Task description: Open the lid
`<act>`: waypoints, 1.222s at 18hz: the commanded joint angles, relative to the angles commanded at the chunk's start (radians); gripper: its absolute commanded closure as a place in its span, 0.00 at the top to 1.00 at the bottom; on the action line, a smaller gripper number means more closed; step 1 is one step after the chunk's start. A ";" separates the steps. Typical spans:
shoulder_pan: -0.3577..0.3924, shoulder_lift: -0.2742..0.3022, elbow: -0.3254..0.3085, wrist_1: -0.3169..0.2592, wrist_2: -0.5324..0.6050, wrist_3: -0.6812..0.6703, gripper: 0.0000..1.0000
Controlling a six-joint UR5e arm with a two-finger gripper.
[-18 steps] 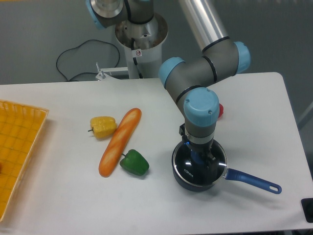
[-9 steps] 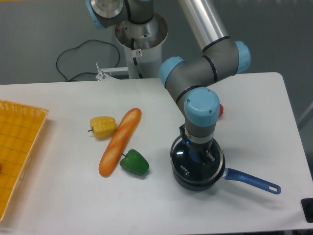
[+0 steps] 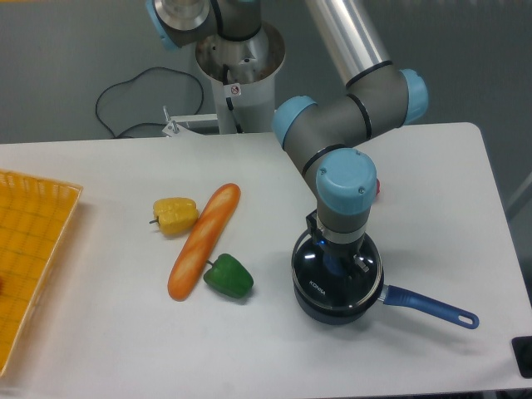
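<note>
The round dark glass lid (image 3: 319, 280) with a silver rim rests on the dark blue saucepan (image 3: 331, 312), a little tilted, at the table's front right. My gripper (image 3: 338, 265) comes straight down from above and is shut on the lid's blue knob, which shows only partly between the fingers. The pan's long blue handle (image 3: 432, 306) points right toward the table edge.
A green pepper (image 3: 229, 277), a long bread roll (image 3: 204, 240) and a yellow pepper (image 3: 175, 215) lie left of the pan. An orange tray (image 3: 33, 249) sits at the left edge. A red object (image 3: 376, 188) is partly hidden behind the arm. The robot base (image 3: 239, 62) stands at the back.
The lid still rests on the saucepan, with my gripper now holding its knob.
</note>
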 joint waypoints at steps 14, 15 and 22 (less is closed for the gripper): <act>-0.009 0.055 0.002 -0.028 0.000 -0.031 0.40; -0.009 0.055 0.002 -0.028 0.000 -0.032 0.40; -0.011 0.057 0.000 -0.026 0.001 -0.031 0.36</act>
